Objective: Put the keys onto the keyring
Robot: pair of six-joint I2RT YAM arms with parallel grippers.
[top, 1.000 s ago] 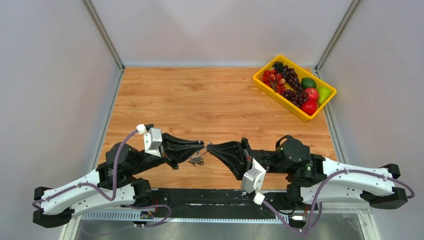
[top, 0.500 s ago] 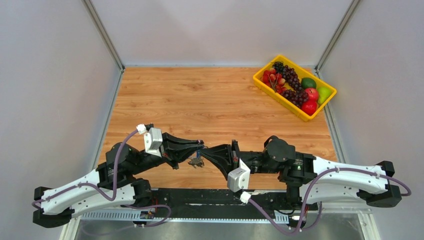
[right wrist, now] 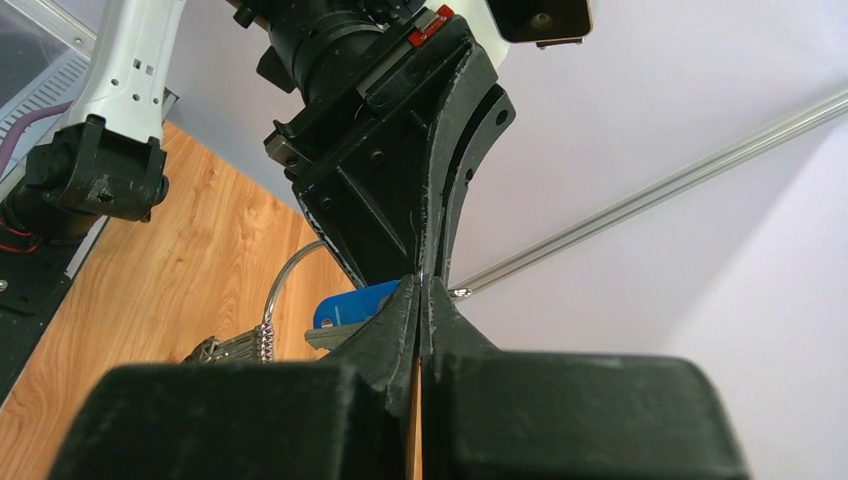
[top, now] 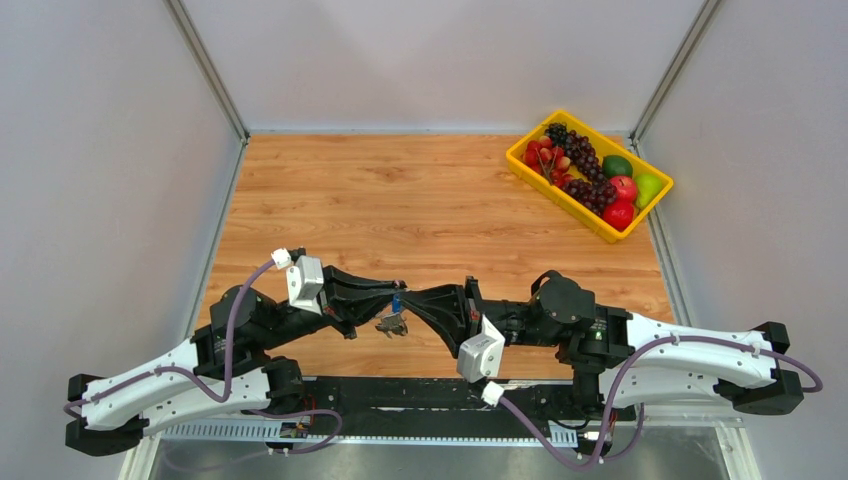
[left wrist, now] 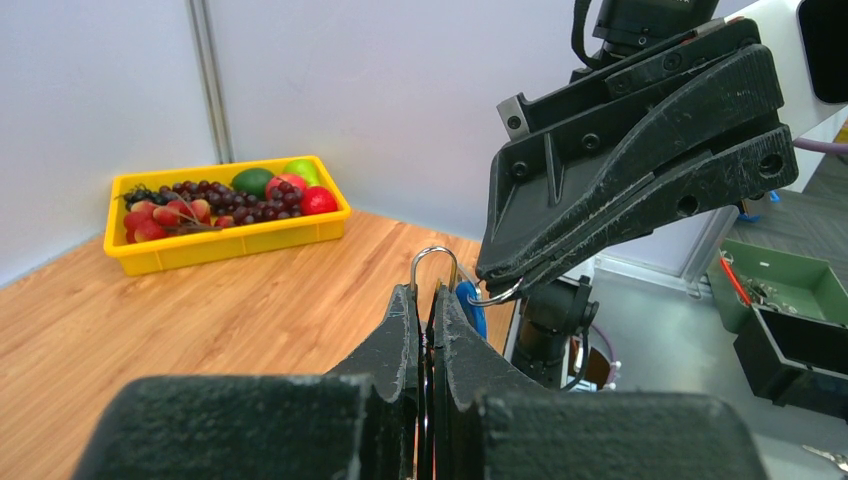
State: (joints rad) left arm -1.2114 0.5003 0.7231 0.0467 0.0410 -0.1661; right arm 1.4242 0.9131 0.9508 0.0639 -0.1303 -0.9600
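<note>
L fingers (left wrist: pixel 438 298) are pressed together on the keyring (left wrist: pixel 432 258); its wire loop sticks up past the tips. R fingers (right wrist: pixel 424 296) look pinched on the ring's thin wire, beside the blue-tagged key (right wrist: pixel 352 302), though I can't see the exact contact. The 2 sets of tips sit nearly touching in the air above the bench (top: pixel 420 200), and the other keys (top: pixel 392 323) hang in a bunch just below.

Risks as I see them:

1. The ring is thin wire in a narrow pinch. Any sideways push from R could roll it in L's grip, and the opening would turn away from the key.
2. The wire prob. has little surface in R's pinch. Resistance at the key could pivot it or pop it out.
3. No wrist view shows me the ring's split, so threading is basically blind. I could jam the key vs solid wire.
4. There's almost no clearance btwn tips. A small overshoot means finger-on-finger contact, which would jolt both grips.
5. The hanging bunch could swing and tug the ring off-angle.
</note>
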